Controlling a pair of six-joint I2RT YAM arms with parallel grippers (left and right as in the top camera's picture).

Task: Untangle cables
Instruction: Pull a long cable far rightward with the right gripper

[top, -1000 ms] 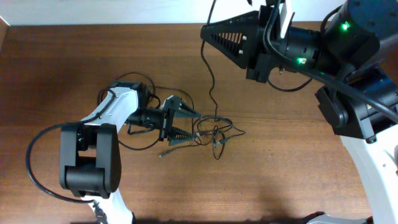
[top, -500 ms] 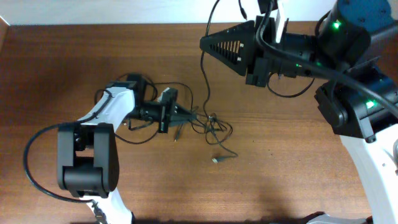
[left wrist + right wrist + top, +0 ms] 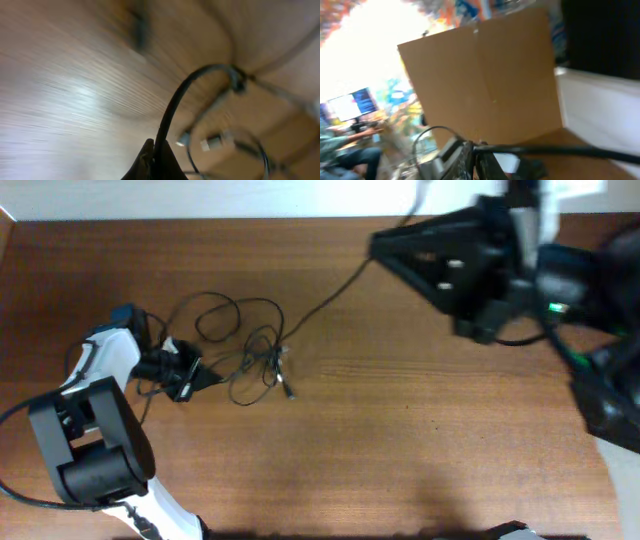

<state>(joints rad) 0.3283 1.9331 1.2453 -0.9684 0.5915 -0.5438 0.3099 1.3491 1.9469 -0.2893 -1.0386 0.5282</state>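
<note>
Bunch of cables [image 3: 270, 358] is seen left of centre on the table [image 3: 400, 430]. One strand is drawn up and to the right and clamped in the right gripper [image 3: 376, 246]. At the bunch's left edge a strand is pinched in the closed left gripper [image 3: 208, 376].

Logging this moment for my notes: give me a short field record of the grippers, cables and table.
left gripper: shut on a strand at the tangle's left edge
right gripper: upper right, shut on a strand running straight to the tangle
cables: loose tangled loops lying on the table
plug: free end on the table, right of the loops
</note>
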